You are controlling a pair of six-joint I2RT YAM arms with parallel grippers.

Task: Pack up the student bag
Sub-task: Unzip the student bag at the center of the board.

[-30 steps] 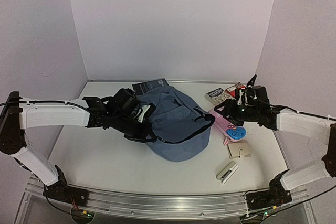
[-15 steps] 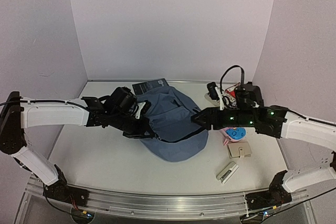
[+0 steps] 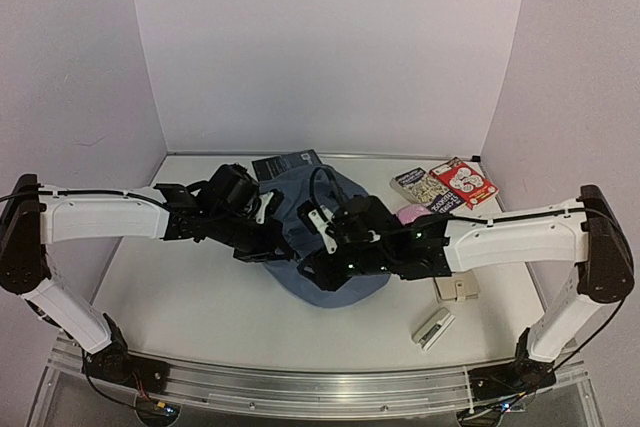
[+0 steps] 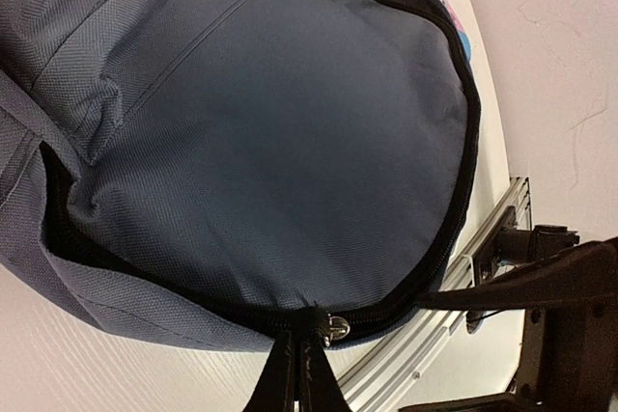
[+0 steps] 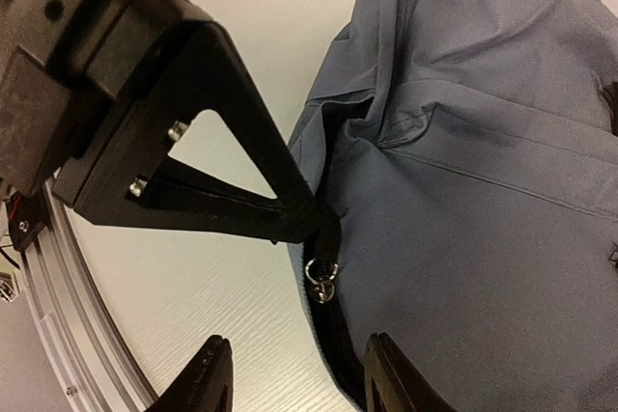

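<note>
1. Top view: the student bag (image 3: 300, 185) lies mid-table (image 3: 190, 292) between the two arms; the left gripper (image 3: 268, 245) sits at its near-left edge; the right gripper (image 3: 318, 269) hovers over the near rim, just beside the other; a pink pencil case (image 3: 410, 213) lies outside the bag to the right; I judge the step in hand to be opening the bag, with nothing packed yet.
2. Left wrist view: the left gripper (image 4: 294, 378) has its fingers together, pinched on the black tab of the zipper pull (image 4: 335, 327); the bag's dusty-blue panel fills the view, ringed by a black zipper; a dark gap shows along the left seam, so the mouth looks partly open.
3. Right wrist view: the right gripper (image 5: 299, 378) stands with fingers apart, holding nothing; the zipper line and the pull's metal ring (image 5: 322, 282) lie just ahead of it; the next move likely calls for clamping the soft rim beside the pull, so the fabric stays taut and does not bunch as the pull is drawn.
</note>
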